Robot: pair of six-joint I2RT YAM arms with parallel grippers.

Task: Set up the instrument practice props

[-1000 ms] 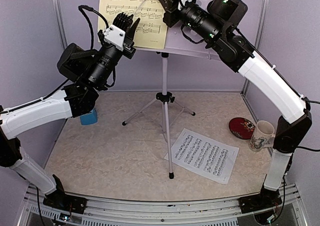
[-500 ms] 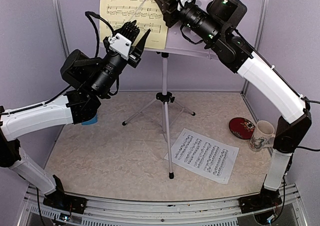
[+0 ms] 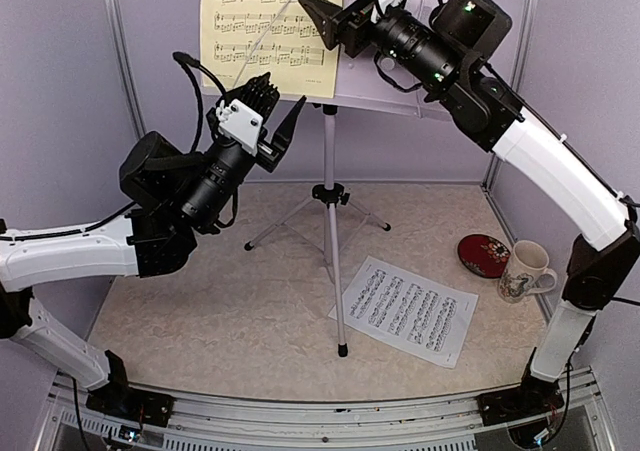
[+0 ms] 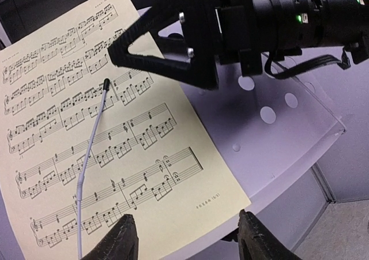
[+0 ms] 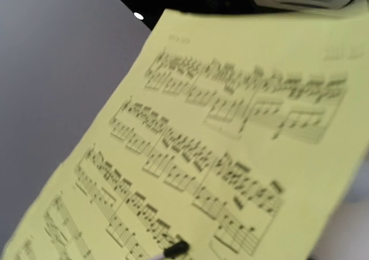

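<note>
**Yellow sheet on stand, both grippers clear of it**

The yellow sheet [image 3: 235, 21] leans on the desk of the music stand [image 3: 331, 221], with the thin wire holder [image 3: 268, 29] lying across it. The left gripper [image 3: 282, 93] hangs below the sheet's lower edge, jaws spread and holding nothing. The right gripper [image 3: 322, 1] is at the sheet's right edge, jaws apart and not pinching it. The white sheet [image 3: 405, 311] lies flat on the floor by the tripod foot, with a mug [image 3: 525, 271] and a red disc [image 3: 482, 254] to its right.

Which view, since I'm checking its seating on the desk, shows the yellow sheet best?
Left wrist: the yellow sheet shows sharp down to its lower corner on the desk. Top external crops its top; right wrist is blurred.
</note>
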